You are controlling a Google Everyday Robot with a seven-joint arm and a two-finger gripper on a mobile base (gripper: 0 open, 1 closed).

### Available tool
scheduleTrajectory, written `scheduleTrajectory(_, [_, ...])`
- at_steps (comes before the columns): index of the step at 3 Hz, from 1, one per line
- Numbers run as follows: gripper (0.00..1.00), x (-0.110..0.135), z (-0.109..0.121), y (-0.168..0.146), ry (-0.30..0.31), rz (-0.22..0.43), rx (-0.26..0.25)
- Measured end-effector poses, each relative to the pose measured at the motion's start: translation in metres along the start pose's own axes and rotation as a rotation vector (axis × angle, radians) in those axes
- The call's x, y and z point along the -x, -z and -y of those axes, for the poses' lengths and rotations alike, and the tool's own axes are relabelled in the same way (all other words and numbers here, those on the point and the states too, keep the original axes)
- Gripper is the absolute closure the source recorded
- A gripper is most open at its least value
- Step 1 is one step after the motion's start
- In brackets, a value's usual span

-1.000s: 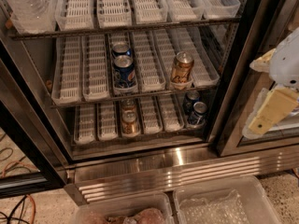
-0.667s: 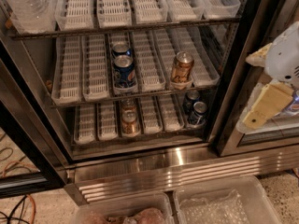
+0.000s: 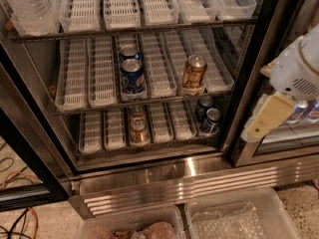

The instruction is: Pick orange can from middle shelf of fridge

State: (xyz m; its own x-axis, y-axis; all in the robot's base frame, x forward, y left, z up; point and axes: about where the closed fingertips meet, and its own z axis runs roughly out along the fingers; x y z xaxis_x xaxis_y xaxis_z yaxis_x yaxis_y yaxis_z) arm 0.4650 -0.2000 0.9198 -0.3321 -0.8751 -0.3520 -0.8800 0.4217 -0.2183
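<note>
- Leftward goes the gripper (image 3: 266, 119) since a second ago, closer to the open doorway; the orange can (image 3: 193, 72) has not moved.
- Orange can stands upright, long axis vertical, near the front of the middle shelf (image 3: 75, 91), right of centre.
- From the gripper, outside the fridge (image 3: 189, 176) by its right door frame, the can lies at 10 o'clock.
- The gripper is open.
</note>
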Motion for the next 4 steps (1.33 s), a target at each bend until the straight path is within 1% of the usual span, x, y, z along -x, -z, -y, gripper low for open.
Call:
scheduleTrajectory(1, [0.00,-0.003,0.004,-0.060,-0.117,0.025,0.002])
scheduleTrajectory(2, [0.00,0.007,0.018,-0.062,-0.124,0.066,-0.052])
scheduleTrajectory(3, [0.00,0.007,0.018,-0.062,-0.124,0.066,-0.052])
scheduleTrajectory(4, [0.00,0.008,0.020,-0.057,-0.138,0.108,-0.070])
